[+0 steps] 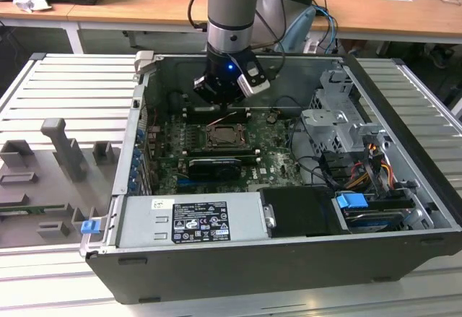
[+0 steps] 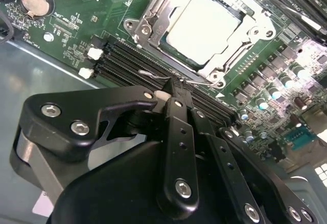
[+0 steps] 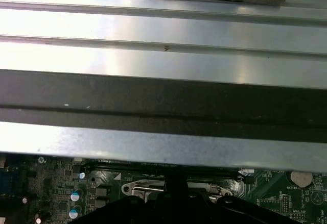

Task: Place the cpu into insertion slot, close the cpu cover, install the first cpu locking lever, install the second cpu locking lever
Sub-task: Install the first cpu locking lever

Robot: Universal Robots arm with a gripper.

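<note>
Fingers [image 2: 176, 127] of the gripper [image 2: 172, 87] are pressing together in the second wrist view, clenched with no gap between their tips, and the tips are sitting right at a thin wire locking lever [image 2: 161, 75] that is running along the near edge of the socket. Whether they are actually pinching that wire cannot be told. Just beyond it, the cpu [image 2: 204, 27] is lying flat in the insertion slot, its pale metal top showing through the square opening of the cpu cover [image 2: 153, 22], which is lying down around it. A round coin battery [image 2: 33, 0] is sitting on the green motherboard [image 2: 76, 30], well apart from the socket. In the exterior view the arm [image 1: 231, 14] is reaching down into the open computer case [image 1: 289, 259], with the gripper [image 1: 225, 104] hanging just behind the socket [image 1: 227, 136], and a grey power supply [image 1: 191, 222] is lying along the case's front wall.
</note>
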